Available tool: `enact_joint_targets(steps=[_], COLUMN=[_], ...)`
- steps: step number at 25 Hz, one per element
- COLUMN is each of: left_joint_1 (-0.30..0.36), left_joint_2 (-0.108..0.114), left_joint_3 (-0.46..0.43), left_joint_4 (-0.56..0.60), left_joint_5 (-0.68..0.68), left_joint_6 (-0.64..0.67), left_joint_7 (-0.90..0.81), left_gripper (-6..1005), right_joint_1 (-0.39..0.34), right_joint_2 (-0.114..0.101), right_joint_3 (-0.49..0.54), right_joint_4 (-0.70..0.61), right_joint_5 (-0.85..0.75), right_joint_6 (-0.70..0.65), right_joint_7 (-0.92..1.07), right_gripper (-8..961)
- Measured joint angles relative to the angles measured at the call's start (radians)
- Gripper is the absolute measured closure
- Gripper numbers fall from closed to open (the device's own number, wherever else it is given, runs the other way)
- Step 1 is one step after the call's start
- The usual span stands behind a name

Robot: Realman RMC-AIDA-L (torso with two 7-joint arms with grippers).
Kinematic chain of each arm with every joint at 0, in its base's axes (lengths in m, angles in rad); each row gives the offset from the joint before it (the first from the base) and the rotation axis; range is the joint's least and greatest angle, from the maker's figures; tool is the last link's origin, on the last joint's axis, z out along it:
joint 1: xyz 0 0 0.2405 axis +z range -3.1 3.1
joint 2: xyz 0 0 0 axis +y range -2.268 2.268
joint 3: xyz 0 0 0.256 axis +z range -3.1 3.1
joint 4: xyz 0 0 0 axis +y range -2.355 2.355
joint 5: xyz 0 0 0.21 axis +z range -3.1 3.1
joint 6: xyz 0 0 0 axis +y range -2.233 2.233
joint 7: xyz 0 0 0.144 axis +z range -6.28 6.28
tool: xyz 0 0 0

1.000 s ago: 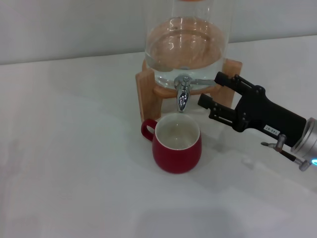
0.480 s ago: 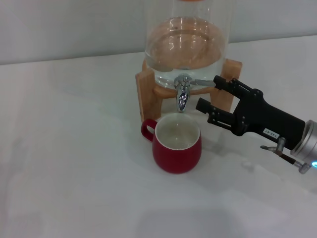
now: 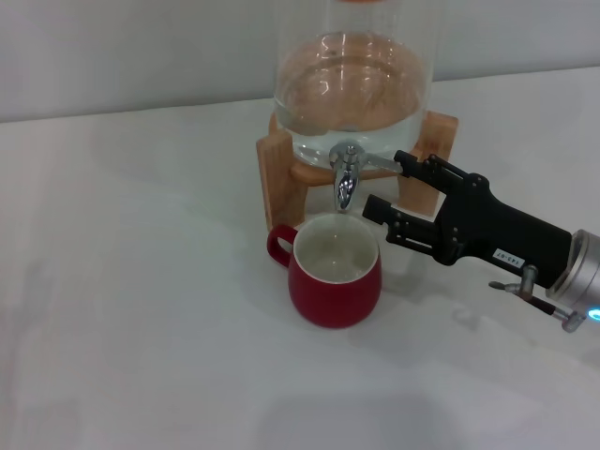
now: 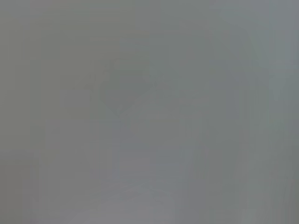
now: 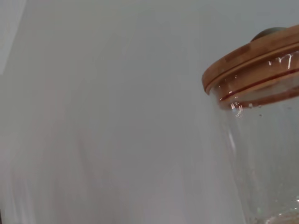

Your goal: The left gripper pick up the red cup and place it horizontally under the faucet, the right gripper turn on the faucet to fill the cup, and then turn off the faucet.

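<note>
The red cup [image 3: 332,274] stands upright on the white table, its white inside showing, its handle to the left, directly below the faucet [image 3: 345,176]. The chrome faucet sticks out of the glass dispenser [image 3: 354,84] on its wooden stand, and its thin lever points right. My right gripper [image 3: 386,186] is open, reaching in from the right, with its upper finger tip at the end of the lever and its lower finger just right of the spout. The left gripper is out of view; the left wrist view shows only plain grey.
The wooden stand [image 3: 277,173] holds the dispenser behind the cup. The right wrist view shows the dispenser's wooden lid [image 5: 254,58] and glass wall against a grey background. Bare white table [image 3: 141,309] lies left of and in front of the cup.
My right gripper has moved left toward the faucet, its finger tips closing in on the lever's end. The cup and faucet have not moved.
</note>
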Motion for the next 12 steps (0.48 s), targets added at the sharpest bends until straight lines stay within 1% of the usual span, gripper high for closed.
enact_joint_targets(steps=[12], left_joint_1=[0.001], left_joint_2=[0.0], left_joint_3=[0.0], left_joint_4=[0.0], left_joint_5=[0.0], left_joint_6=[-0.001], left_joint_7=[0.0], left_gripper=[127], right_joint_1=[-0.004], right_joint_2=[0.0], right_joint_3=[-0.01], right_joint_4=[-0.01], right_joint_5=[-0.024], right_joint_6=[-0.019], right_joint_7=[0.021], right_gripper=[128])
